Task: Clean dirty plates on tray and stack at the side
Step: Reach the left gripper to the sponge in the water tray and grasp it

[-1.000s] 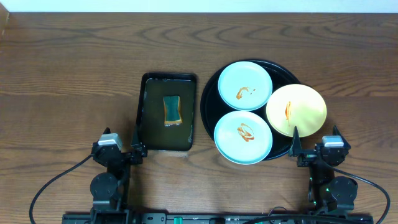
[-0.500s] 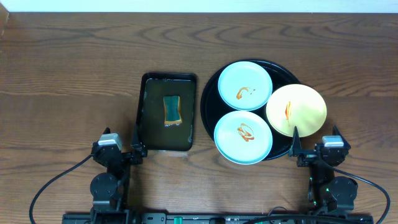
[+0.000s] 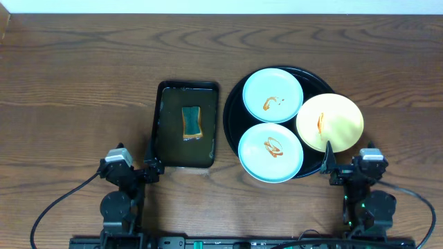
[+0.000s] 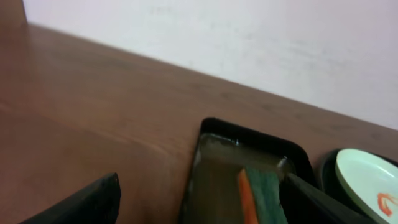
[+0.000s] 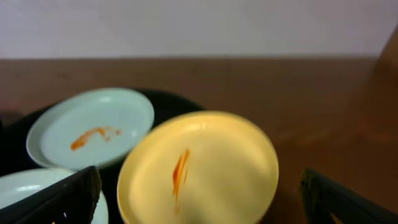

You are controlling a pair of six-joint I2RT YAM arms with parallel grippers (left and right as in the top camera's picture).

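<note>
With left pincer [image 3: 131, 166] and right pincer [image 3: 349, 163] gaping empty, the stiff, slick yellow plate [image 3: 330, 122] at the tray [image 3: 228, 116]'s three o'clock probably wants a rim grip.

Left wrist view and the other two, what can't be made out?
- Left wrist: sponge and mint plate blurred, cut off by the bottom and right edges.
- Right wrist: nearest mint plate mostly cut off at the bottom-left corner.
- Overhead: tray floor largely hidden under the plates.
</note>
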